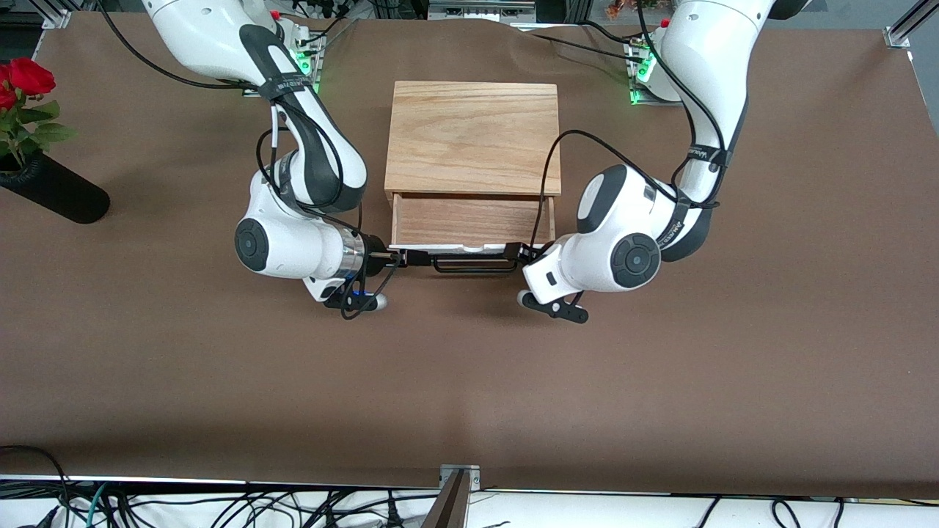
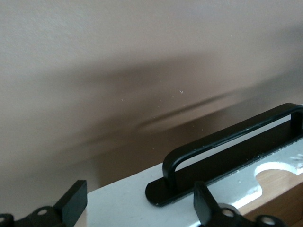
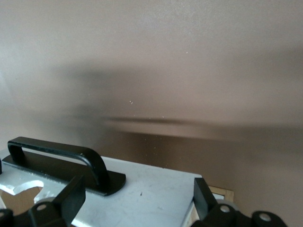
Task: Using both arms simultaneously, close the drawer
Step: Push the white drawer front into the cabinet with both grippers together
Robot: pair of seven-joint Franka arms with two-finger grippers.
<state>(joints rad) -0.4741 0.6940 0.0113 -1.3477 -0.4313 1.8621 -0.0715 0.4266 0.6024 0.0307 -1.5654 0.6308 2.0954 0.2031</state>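
The light oak box (image 1: pixel 473 139) stands mid-table. Its drawer (image 1: pixel 469 220) is pulled partly out toward the front camera, with the white front panel (image 1: pixel 447 247) and the black bar handle (image 1: pixel 473 268) at its front. My right gripper (image 1: pixel 402 257) is open at the panel's end toward the right arm's side. In the right wrist view its fingers (image 3: pixel 75 196) straddle the white panel (image 3: pixel 151 194) beside the handle (image 3: pixel 57 156). My left gripper (image 1: pixel 522 254) is open at the panel's other end. In the left wrist view its fingers (image 2: pixel 203 203) straddle the panel (image 2: pixel 128 198) beside the handle (image 2: pixel 227 142).
A black vase with red roses (image 1: pixel 51 191) lies at the right arm's end of the table. Brown table surface (image 1: pixel 469 396) stretches from the drawer front to the near edge, where a metal bracket (image 1: pixel 458 477) and cables sit.
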